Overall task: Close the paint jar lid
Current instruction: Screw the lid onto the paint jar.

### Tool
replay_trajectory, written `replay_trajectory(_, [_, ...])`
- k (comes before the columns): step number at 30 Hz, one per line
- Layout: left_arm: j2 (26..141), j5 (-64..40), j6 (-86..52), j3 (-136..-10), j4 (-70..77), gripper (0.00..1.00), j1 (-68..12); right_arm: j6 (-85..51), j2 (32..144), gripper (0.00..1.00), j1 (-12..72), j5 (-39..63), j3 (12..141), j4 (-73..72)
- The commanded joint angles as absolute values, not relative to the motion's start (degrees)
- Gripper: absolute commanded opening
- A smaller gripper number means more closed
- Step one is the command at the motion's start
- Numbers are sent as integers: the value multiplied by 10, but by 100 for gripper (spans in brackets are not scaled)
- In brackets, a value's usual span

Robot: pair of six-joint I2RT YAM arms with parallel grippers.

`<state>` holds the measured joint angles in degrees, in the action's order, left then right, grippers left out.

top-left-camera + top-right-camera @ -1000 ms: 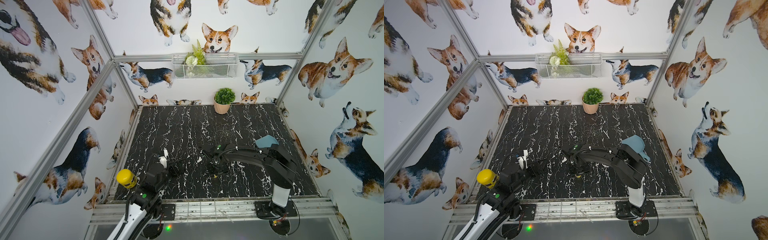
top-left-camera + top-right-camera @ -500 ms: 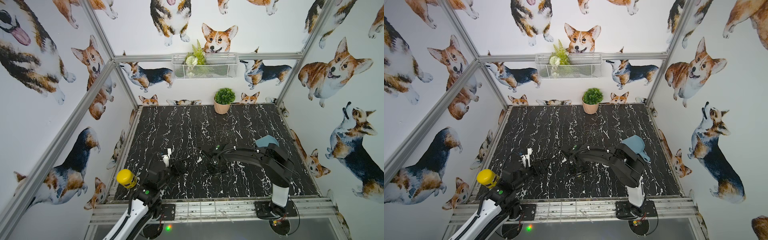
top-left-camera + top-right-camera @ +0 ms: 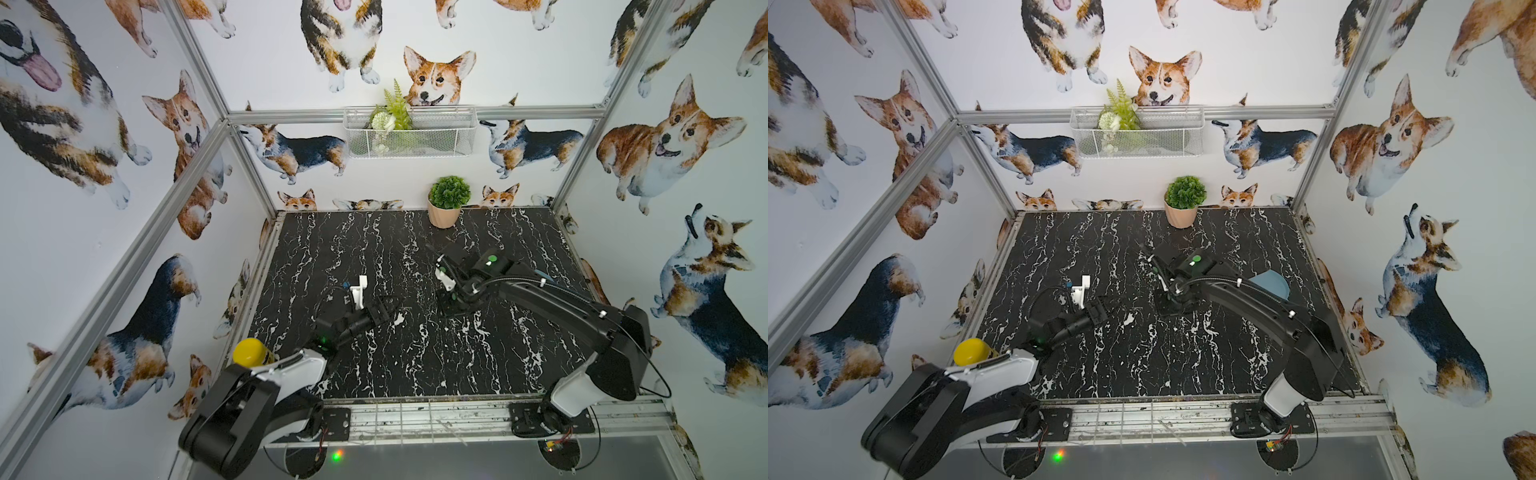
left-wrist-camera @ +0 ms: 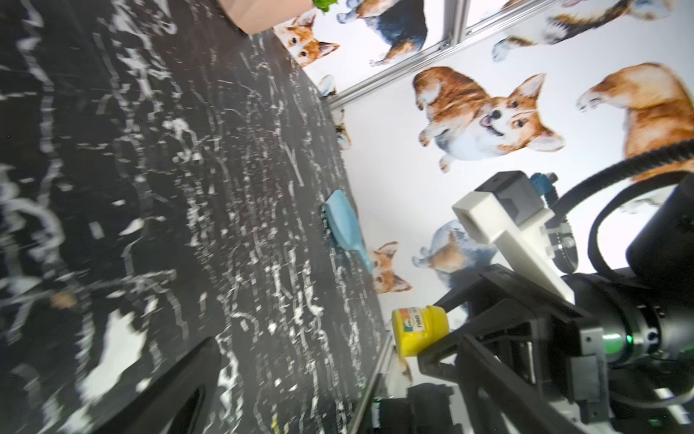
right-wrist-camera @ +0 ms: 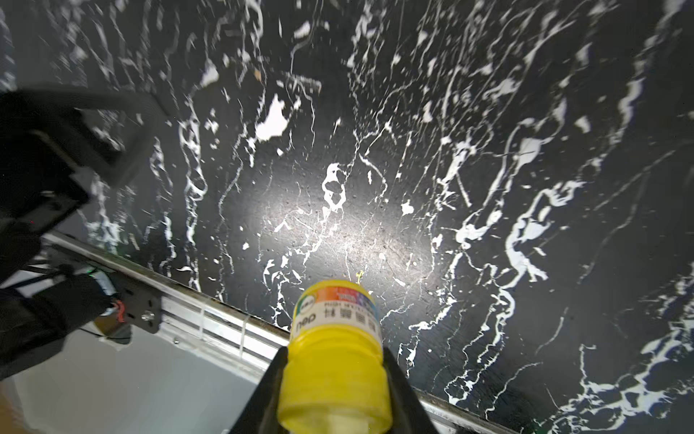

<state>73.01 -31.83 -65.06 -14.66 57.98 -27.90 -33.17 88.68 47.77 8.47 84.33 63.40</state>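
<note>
Right fingers [image 5: 403,390] clamped on paint jar [image 5: 334,338], base pointing down, about mid-bench [image 3: 415,365]. Left fingers [image 4: 176,383] wide apart, empty, near jar's left, not touching. Yellow-capped bottle [image 3: 248,351] near-left corner.

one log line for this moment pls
right fingers: closed on paint jar | left fingers: open, empty, apart from jar

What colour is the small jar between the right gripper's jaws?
The jar is yellow, with a multicoloured label; the right wrist view shows it best.
</note>
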Motion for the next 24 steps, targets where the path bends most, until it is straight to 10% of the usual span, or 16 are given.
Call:
replay_trajectory(1, [768,-380,-661,-189,814,100,-323,-305,863,26,449,151,883,703])
replay_trajectory(24, [785,-197,-76,-280,628,96,-504,-279,841,25,389,270,932,776])
